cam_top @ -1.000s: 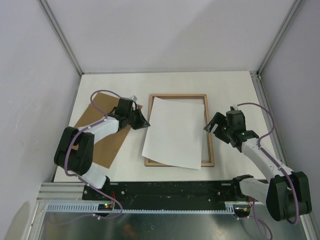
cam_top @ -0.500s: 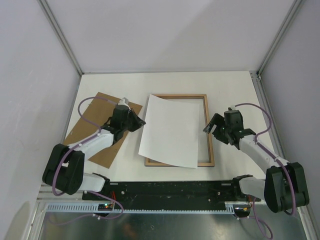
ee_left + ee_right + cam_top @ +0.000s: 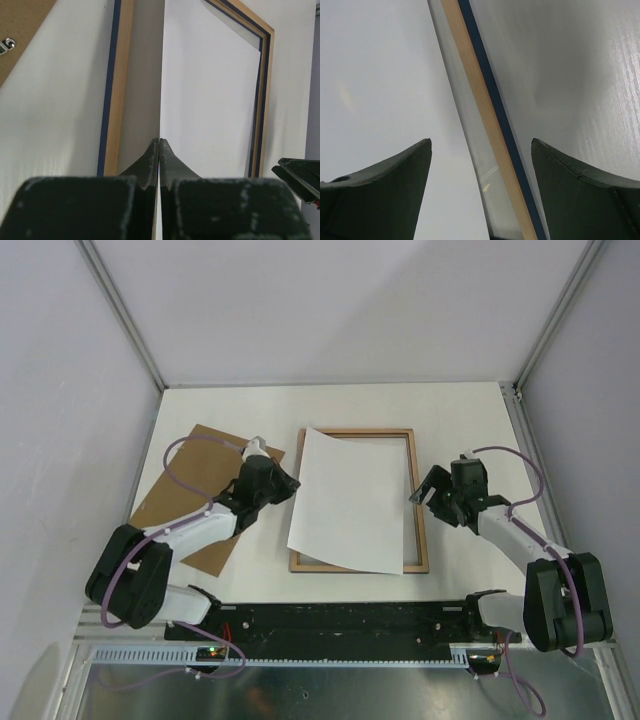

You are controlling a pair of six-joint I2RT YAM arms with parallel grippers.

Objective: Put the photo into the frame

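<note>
White tabletop (image 3: 460, 420): left hand (image 3: 159, 145) pinches the photo (image 3: 350, 505) by its edge; right hand (image 3: 480, 145) gapes over the frame (image 3: 358, 431).

One white rectangular paper photo (image 3: 350, 505); one thin light-brown wooden rectangular frame (image 3: 360, 431); one flat brown cardboard board (image 3: 195, 455) at nine o'clock; two black grippers: left gripper (image 3: 293, 483), right gripper (image 3: 425, 487).
</note>
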